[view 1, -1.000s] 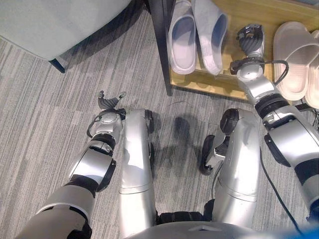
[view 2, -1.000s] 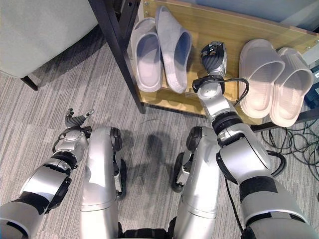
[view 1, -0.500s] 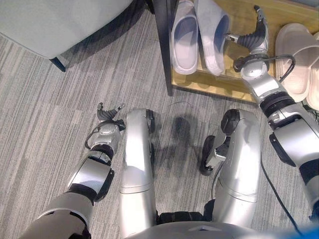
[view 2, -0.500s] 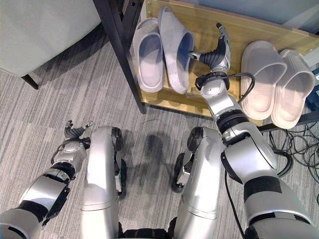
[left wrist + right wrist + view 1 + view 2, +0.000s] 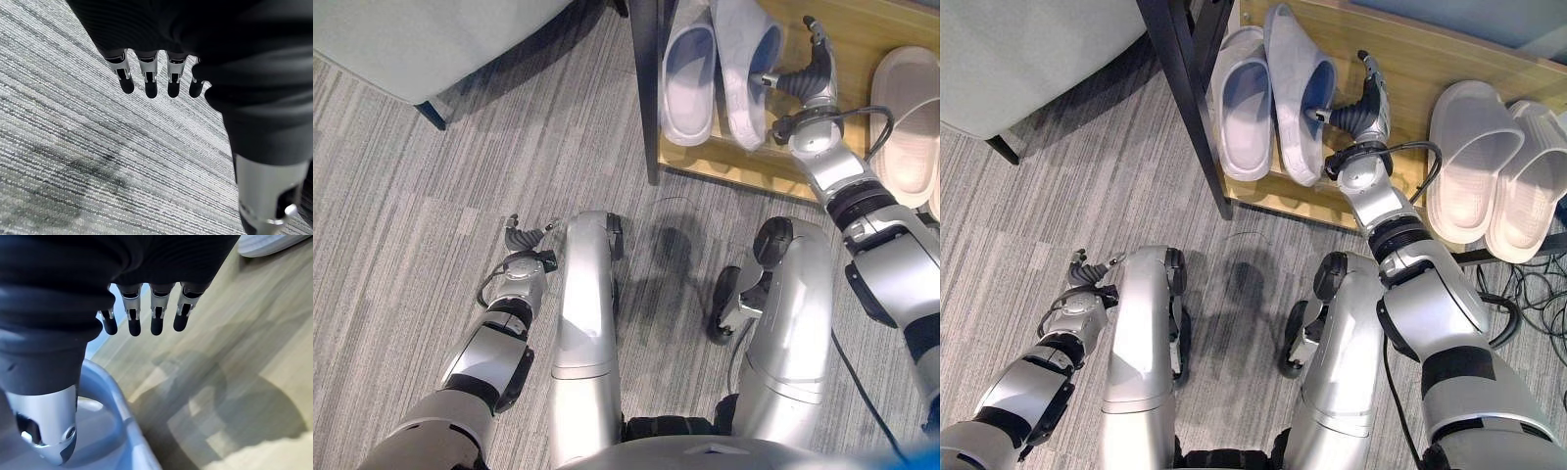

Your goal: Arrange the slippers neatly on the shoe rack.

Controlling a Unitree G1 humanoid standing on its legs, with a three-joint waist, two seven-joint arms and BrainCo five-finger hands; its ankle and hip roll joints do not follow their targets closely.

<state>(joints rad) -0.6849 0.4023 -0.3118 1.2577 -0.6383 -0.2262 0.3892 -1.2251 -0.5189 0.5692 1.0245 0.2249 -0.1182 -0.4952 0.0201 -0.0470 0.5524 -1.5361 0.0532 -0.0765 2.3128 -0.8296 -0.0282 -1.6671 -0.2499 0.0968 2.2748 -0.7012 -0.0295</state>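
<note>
Your right hand [image 5: 1363,98], fingers spread, reaches onto the shoe rack [image 5: 1410,69], thumb inside the right lavender slipper [image 5: 1295,93]; your left hand [image 5: 1087,276] hangs relaxed over the carpet [image 5: 1058,196]

Silver-grey arm shells, glossy, broken by black bands at the joints. Right hand [image 5: 1363,98]: dark ribbed cover over palm and thumb base, silver fingers [image 5: 155,316] with dark rounded tips. Left hand [image 5: 524,238] built alike, fingers [image 5: 149,78] silver, dark-tipped.
</note>
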